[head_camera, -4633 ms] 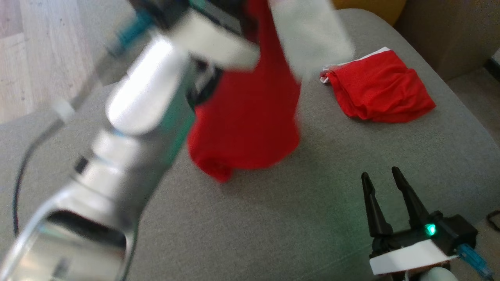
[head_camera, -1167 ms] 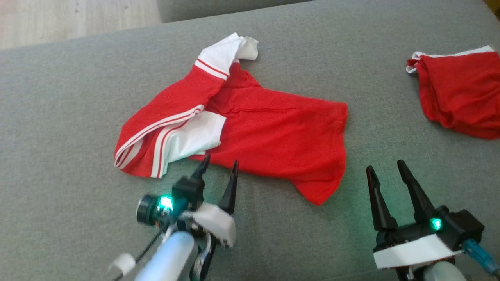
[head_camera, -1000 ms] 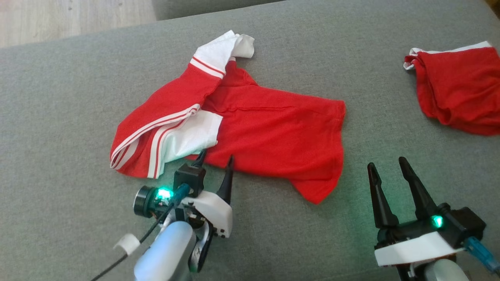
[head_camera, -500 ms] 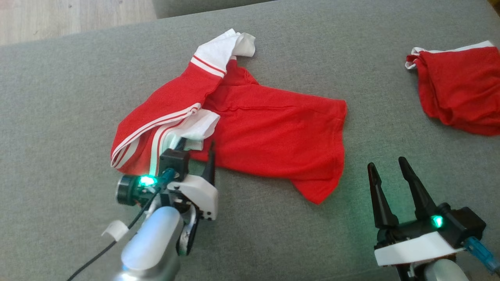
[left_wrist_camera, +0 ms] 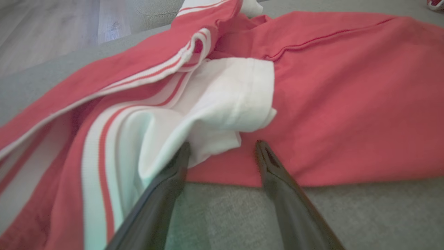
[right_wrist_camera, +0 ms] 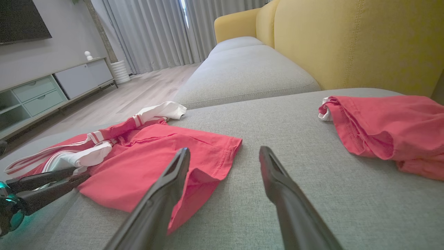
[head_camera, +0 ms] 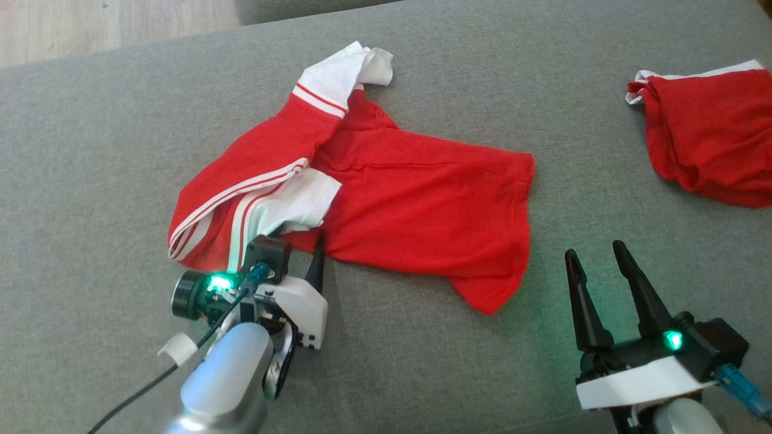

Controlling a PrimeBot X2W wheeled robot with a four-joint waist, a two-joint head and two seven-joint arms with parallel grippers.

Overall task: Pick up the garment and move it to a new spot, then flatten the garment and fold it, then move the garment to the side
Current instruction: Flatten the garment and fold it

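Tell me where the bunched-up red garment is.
In the head view the bunched red garment lies at the far right of the grey sofa cushion, apart from the spread red-and-white shirt, beyond the right gripper.

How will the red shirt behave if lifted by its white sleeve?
Likely floppy: the shirt lies creased and folded over itself, so it should drape and hang. Probably light, being thin cloth. The white sleeve at the open left claw is bunched, so several layers may come up.
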